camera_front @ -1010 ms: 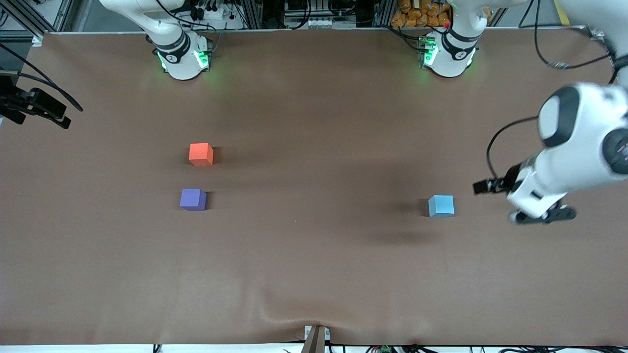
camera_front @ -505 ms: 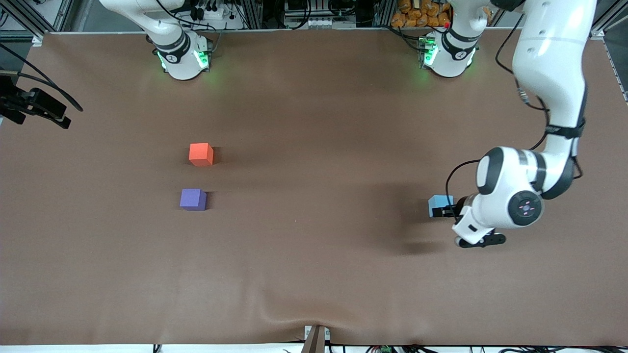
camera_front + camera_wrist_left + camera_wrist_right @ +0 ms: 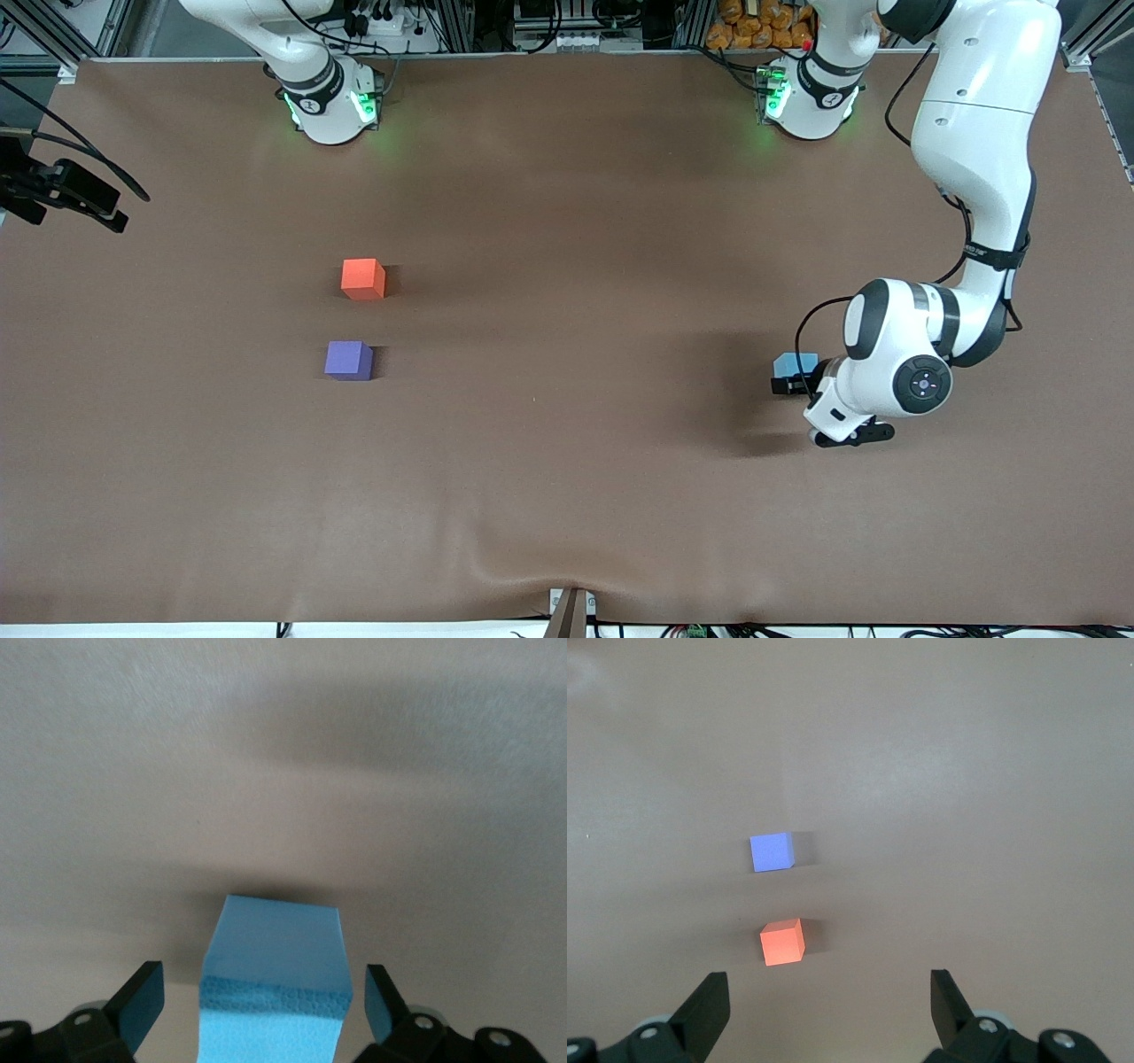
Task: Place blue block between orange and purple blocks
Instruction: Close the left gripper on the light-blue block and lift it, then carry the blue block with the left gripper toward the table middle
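We start nearest the front camera, at the left arm's end of the table (image 3: 567,496), where the left gripper (image 3: 266,1014) sits low over the blue block (image 3: 794,363). From the wrist we see its two fingers (image 3: 137,1005) spread wide, one on each side of the block with a clear gap on both sides, so nothing is pinched. The blue block rests flat on the brown cloth, partly covered in the front view by the arm's wrist. Moving toward the right arm's end, well apart from the blue one, we find the purple block (image 3: 348,361) sitting square on the table. A little farther from the camera, with a gap of bare cloth between them, sits the orange block (image 3: 363,278). Both lie untouched. The right gripper (image 3: 828,1010) waits up high at its own end of the table; its wrist camera looks down on the orange and purple pair, and we see its fingers spread apart, holding nothing.
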